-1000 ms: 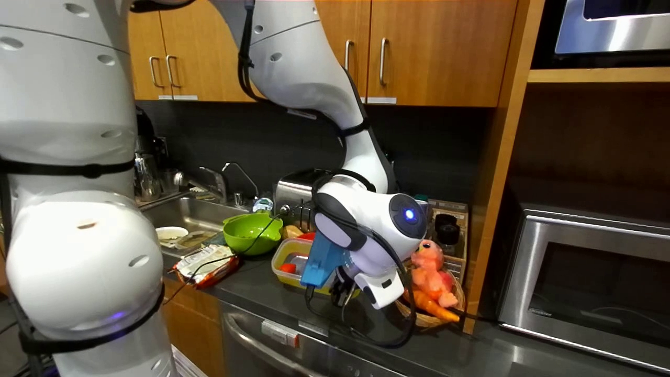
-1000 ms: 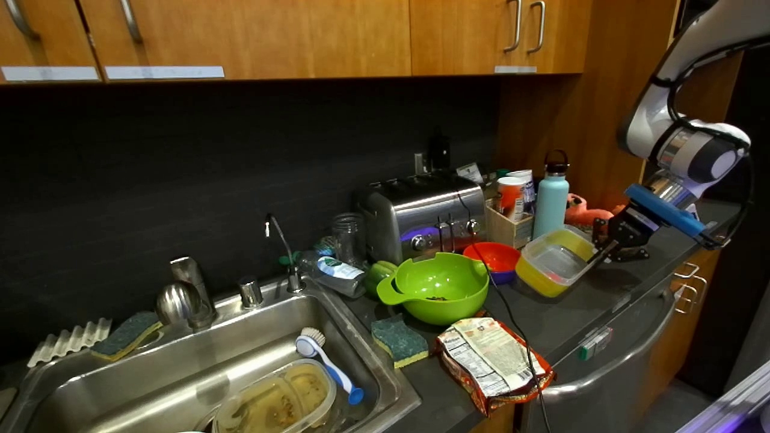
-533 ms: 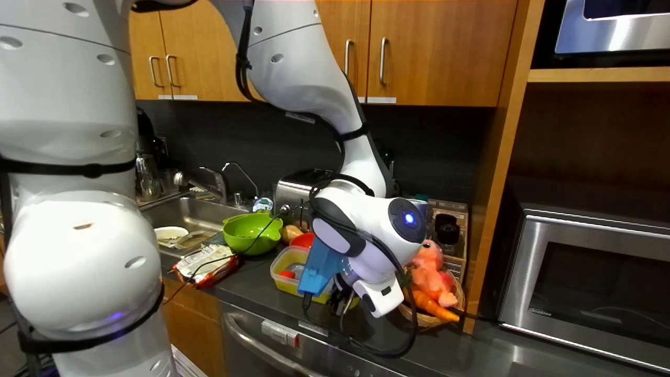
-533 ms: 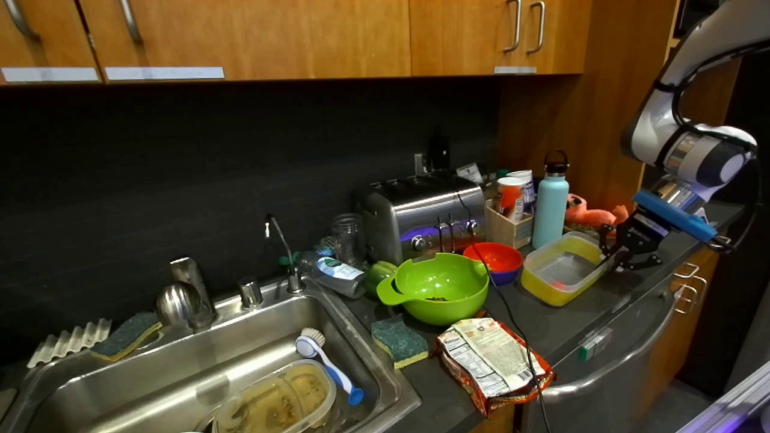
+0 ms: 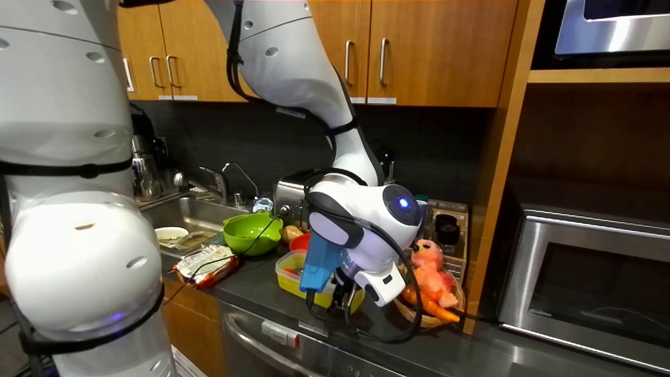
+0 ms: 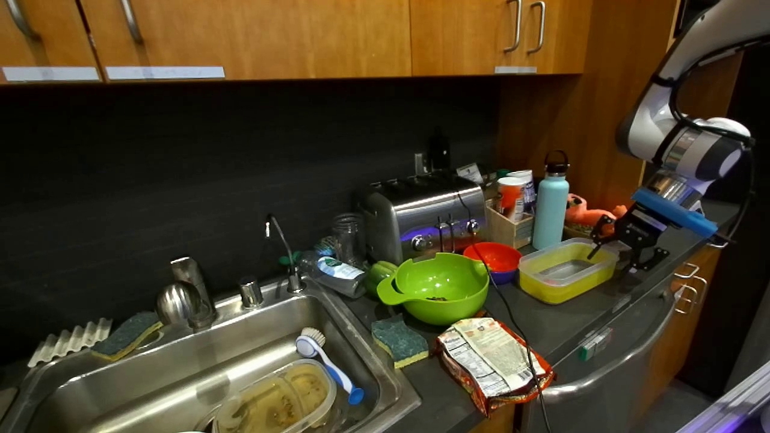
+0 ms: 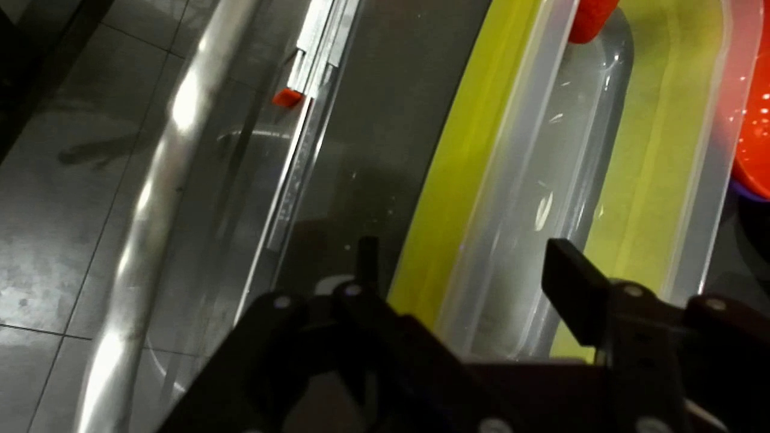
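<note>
As a robot arm (image 5: 298, 68) leans low over a kitchen counter (image 7: 373, 150), the two fingers (image 7: 571, 288) of its gripper (image 7: 461, 252) stand spread apart, with the counter-edge wall of a yellow plastic container (image 7: 454, 180) in the gap between them. The inner finger reaches over the inside of the container while the outer one hangs beside it, above the counter; whether either touches the plastic cannot be told. Ahead of the fingertips, inside the container, lies a red object (image 7: 592, 21), cut off by the wrist view's edge. Past the inner finger and the container's far wall sits a red bowl (image 7: 755, 132), with a green bowl (image 6: 442, 294) farther from the fingers. A metal handle (image 7: 180, 114) runs on the outer finger's side. In an exterior view, a pink plush toy (image 5: 430, 269) and a carrot (image 5: 429, 306) rest in a wicker basket (image 5: 411, 314), apart from the fingers.
</note>
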{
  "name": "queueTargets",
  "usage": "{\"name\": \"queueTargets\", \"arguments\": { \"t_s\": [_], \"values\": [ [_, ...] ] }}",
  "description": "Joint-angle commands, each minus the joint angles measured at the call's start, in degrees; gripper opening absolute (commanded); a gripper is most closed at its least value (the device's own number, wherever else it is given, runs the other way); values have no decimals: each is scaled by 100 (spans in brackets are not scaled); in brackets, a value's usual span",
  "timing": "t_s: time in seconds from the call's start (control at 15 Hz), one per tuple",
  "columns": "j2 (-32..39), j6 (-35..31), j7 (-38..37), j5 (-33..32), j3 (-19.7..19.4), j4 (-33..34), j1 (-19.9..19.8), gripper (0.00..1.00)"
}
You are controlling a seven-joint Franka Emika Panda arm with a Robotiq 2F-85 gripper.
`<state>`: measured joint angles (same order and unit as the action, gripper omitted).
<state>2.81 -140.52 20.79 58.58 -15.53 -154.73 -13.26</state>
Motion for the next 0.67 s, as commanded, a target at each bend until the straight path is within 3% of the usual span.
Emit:
{"name": "queueTargets", "arguments": {
  "t_s": [0.0, 0.4, 0.47, 0.6],
  "values": [
    [-35, -3, -22, -26, 58, -15, -53, 72],
    [-47, -21, -22, -27, 58, -39, -53, 72],
    [-47, -22, -22, -27, 58, -39, -53, 93],
    [-89, -92, -92, -44, 88, -62, -23, 97]
  ]
}}
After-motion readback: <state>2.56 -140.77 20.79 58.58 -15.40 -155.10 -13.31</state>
